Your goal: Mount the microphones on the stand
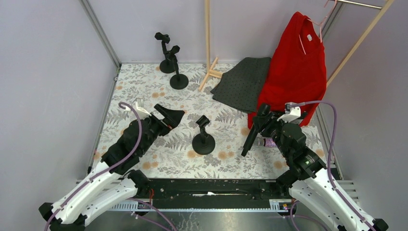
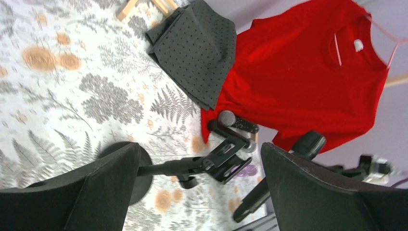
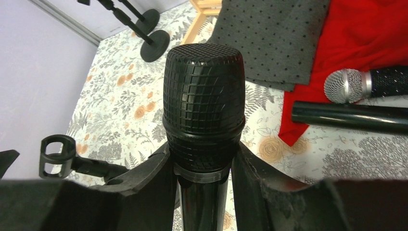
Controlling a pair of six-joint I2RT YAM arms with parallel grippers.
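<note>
Clamped just below the mesh head of a black microphone (image 3: 203, 96), the right gripper (image 3: 204, 163) holds it to the right of the near stand (image 1: 203, 142), body free for the clip (image 1: 203, 121), while the left gripper (image 1: 168, 118), jaws wide and empty, hovers at the stand's left, probably to steady it.

The held mic (image 3: 203, 91) has a glossy black mesh head pressed in a fine grid, over a smooth, shiny black body. The right fingers (image 3: 262, 178) look like matt black plastic, faintly grainy; the left fingers (image 2: 110, 187) have the same dull finish. The second mic (image 3: 342, 85) has a bright silver wire-mesh head and a glittery body. The third mic (image 3: 351, 117) is a smooth gloss-black tube. The stand (image 1: 203, 143) is matt black. The tablecloth (image 1: 144, 91) is matt printed cloth, the mat (image 1: 243, 79) dull grey dotted fabric, the shirt (image 1: 293, 72) soft matt red cloth. The frame (image 1: 208, 33) is pale bare wood.
</note>
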